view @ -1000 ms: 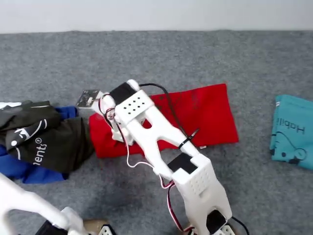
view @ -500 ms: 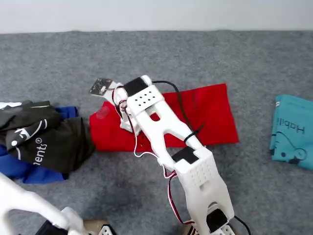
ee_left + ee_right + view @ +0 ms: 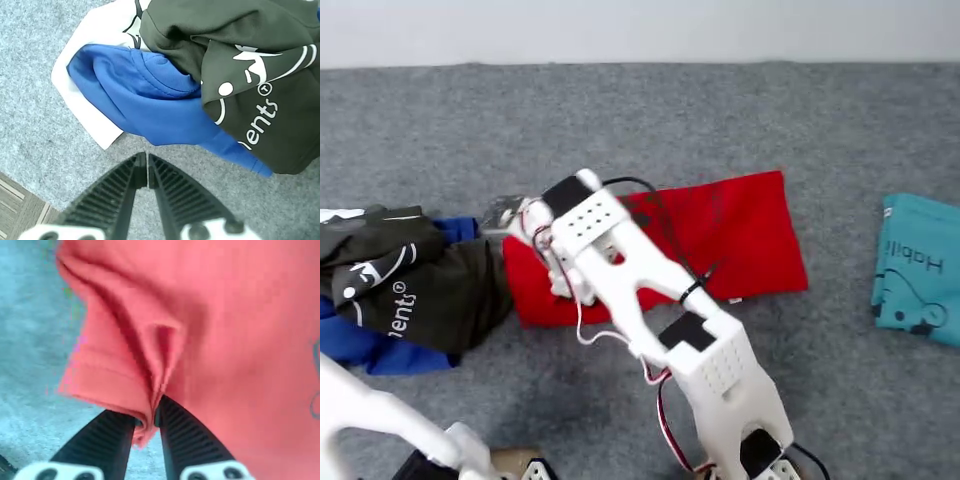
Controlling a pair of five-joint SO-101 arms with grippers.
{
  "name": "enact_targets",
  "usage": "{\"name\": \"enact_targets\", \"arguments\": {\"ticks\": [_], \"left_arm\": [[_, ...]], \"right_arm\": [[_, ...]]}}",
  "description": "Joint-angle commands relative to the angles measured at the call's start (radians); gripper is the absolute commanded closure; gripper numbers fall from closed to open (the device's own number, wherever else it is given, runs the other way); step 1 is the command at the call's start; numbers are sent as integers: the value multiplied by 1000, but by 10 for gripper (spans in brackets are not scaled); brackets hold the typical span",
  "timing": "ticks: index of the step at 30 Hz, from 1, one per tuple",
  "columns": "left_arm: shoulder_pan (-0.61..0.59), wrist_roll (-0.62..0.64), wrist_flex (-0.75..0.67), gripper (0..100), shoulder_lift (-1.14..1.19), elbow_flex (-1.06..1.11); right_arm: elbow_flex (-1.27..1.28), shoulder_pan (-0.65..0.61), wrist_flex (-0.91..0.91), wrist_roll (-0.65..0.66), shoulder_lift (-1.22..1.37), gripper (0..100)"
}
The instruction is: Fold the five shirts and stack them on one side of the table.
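Over the last second the right gripper point(image 3: 506, 212) had barely moved at the left end of the flat red cotton shirt point(image 3: 745, 232). I judged the fold well under way, the shirt lying mid-table on the grey felt-like table cover point(image 3: 720, 120). Its fingers point(image 3: 186, 435) were clamped on a bunched ridge of red hem, while the left gripper point(image 3: 148, 161) hung pressed together on nothing beside the heap of blue, white and dark printed shirts point(image 3: 165, 112).

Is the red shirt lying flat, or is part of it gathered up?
Partly gathered: the right gripper is shut on a bunched fold at the red shirt's edge; the rest lies flat.
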Motion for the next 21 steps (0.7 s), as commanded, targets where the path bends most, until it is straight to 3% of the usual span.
{"name": "enact_targets", "arguments": {"ticks": [1, 7, 13, 18, 21], "left_arm": [[3, -12, -21, 986, -25, -4], [3, -12, -23, 986, -25, -4], [3, -14, -23, 986, -25, -4], [3, -14, -46, 986, -25, -4], [5, -14, -51, 986, -25, -4]], "right_arm": [[21, -85, 41, 0, -96, 988], [77, -196, 42, -55, -99, 963], [100, -200, 42, -78, -182, 736], [98, -131, 31, -91, -305, 753], [98, -71, -30, -91, -328, 852]]}}
